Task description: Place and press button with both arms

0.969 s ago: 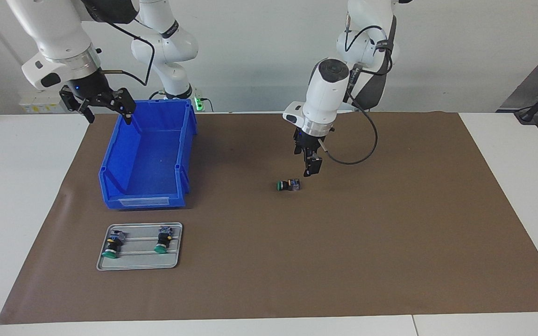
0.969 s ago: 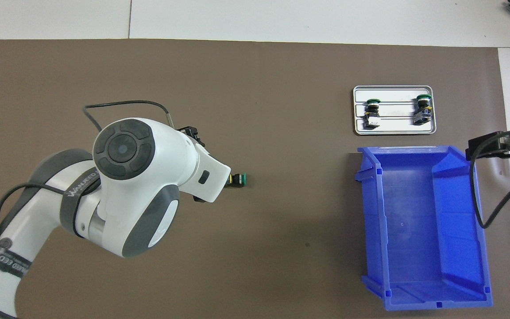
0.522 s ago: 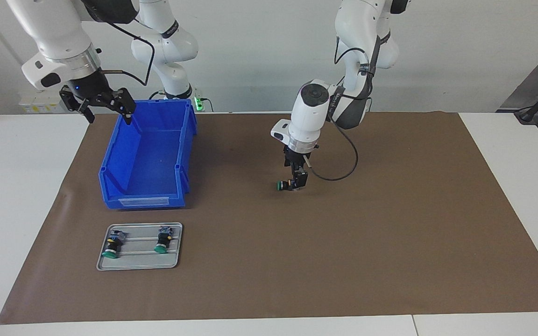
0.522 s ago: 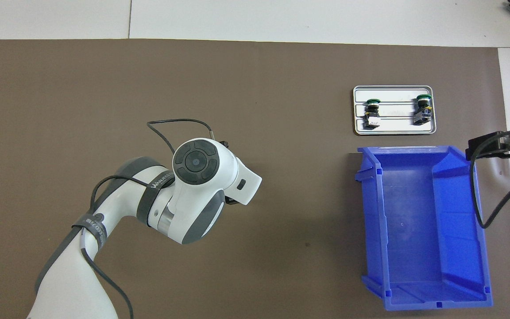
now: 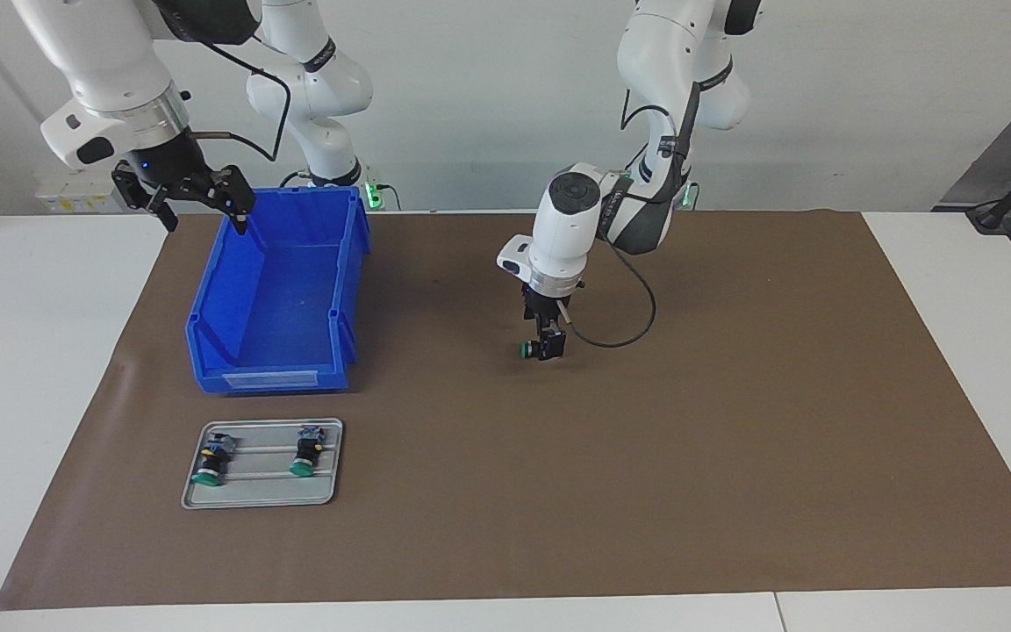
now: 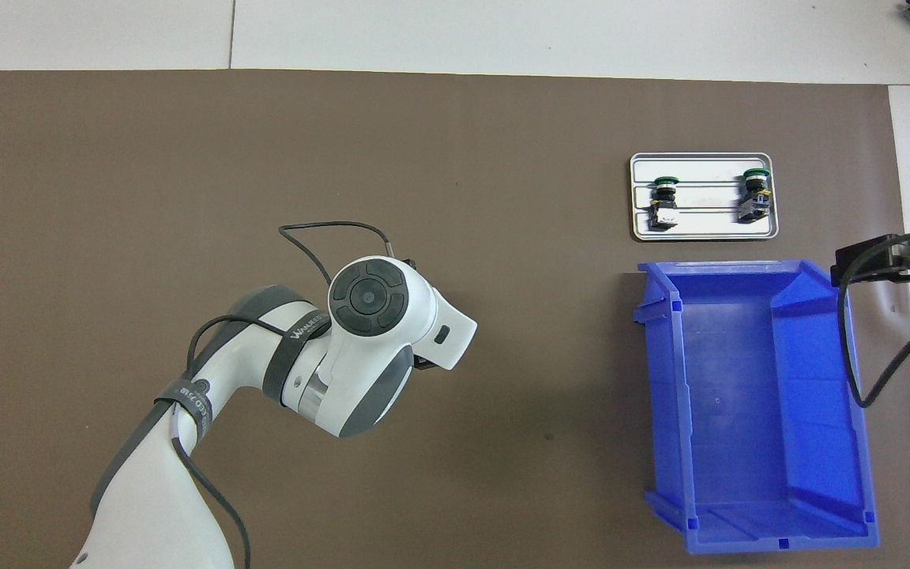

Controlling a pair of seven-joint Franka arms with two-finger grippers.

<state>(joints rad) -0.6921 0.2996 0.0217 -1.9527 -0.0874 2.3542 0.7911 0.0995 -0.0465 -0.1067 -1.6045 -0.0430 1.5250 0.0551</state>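
Lying on its side on the brown paper table cover [image 5: 734,421], near the middle of the table: the small push-button switch with round green cap, black barrel and grey-blue block end [image 5: 526,349]. Green cap turned toward the right arm's end. Down at the block end, the black two-finger gripper of the left white jointed arm [image 5: 549,344]; whether already clamped or merely straddling the block, cannot tell. In the overhead view, switch and gripper both hidden under the left arm's wrist.

Probably light and rigid, hard plastic, so little force needed. Round barrel likely to roll or twist between flat fingers; the squared block end judged the safer hold, flats against pads. Cap best left free, being the moving part meant for pressing.

Waiting above the edge of the open blue plastic bin [image 5: 273,298], at the rim nearest the tray: the black gripper of the right white arm [image 5: 185,195], fingers spread wide and empty.

On the small grey metal tray [image 5: 330,491], farther from the robots than the bin: 2 more green-capped switches [image 5: 214,456] [image 5: 306,452], lying apart.
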